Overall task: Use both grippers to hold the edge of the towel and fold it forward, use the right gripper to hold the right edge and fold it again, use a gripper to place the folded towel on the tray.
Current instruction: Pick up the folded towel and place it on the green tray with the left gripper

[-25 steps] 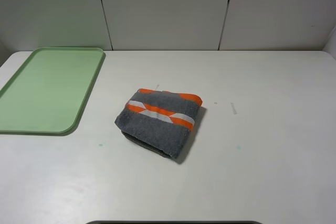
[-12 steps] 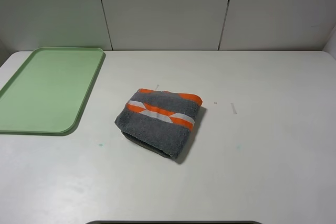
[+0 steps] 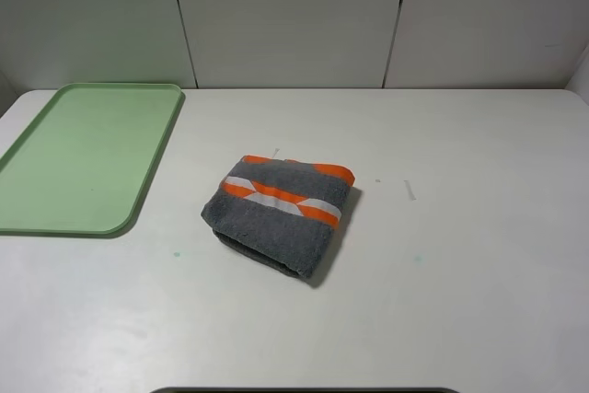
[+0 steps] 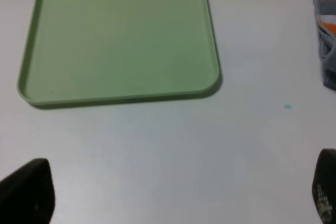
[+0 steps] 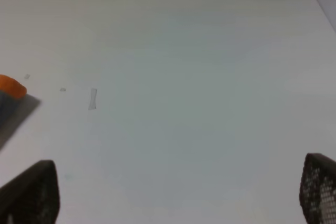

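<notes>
A grey towel [image 3: 279,210] with orange and white stripes lies folded into a small thick rectangle on the white table, a little left of centre. Its edge shows in the left wrist view [image 4: 326,40] and a corner in the right wrist view [image 5: 11,90]. A light green tray [image 3: 83,156] lies flat and bare at the back left; it fills much of the left wrist view [image 4: 121,40]. My left gripper [image 4: 178,192] is open and holds nothing, with its fingertips [image 4: 29,192] wide apart. My right gripper [image 5: 178,195] is open and holds nothing. Neither arm shows in the exterior view.
White wall panels [image 3: 294,16] stand behind the table's back edge. Small marks [image 3: 409,190] dot the tabletop to the right of the towel. A dark strip [image 3: 304,390] lies at the table's front edge.
</notes>
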Controlling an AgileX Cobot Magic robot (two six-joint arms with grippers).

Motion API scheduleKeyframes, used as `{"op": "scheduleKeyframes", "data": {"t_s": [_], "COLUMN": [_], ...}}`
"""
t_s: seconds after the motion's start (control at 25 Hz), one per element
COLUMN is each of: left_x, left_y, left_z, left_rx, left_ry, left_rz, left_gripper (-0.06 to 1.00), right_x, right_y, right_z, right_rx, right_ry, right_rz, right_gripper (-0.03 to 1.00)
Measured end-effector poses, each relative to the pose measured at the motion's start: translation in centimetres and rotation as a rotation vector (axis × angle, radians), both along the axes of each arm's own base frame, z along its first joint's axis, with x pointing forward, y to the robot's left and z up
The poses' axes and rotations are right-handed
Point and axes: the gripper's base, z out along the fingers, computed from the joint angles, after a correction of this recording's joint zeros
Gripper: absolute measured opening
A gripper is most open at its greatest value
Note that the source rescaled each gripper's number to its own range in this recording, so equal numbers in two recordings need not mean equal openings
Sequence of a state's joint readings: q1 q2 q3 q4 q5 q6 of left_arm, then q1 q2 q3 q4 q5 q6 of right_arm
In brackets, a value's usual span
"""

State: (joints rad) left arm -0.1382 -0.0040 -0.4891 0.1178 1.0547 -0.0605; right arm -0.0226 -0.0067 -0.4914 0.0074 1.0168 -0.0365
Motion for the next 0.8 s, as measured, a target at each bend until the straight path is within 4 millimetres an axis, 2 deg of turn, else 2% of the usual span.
{"op": "scheduleKeyframes", "data": {"t_s": [0.44,0.6,0.8], "left_x": [0.4,2.0,5.3], "left_y": [-0.1,-0.3,-1.0], "left_z": [0.1,0.8,1.8], "left_rx": [0.004,0.022,0.050], "left_ry": [0.029,0.118,0.181], "left_rz": [0.000,-0.005,-0.057], "left_gripper": [0.99,0.98,0.98], "right_x": [0.0,0.0,0.0], "right_y": [0.0,0.0,0.0], "right_z": [0.0,0.0,0.0], "right_rx": [-0.001,-0.001,-0.001], "right_ry": [0.000,0.000,0.001], "right_rz": [0.000,0.000,0.000], "right_gripper": [1.00,1.00,1.00]}}
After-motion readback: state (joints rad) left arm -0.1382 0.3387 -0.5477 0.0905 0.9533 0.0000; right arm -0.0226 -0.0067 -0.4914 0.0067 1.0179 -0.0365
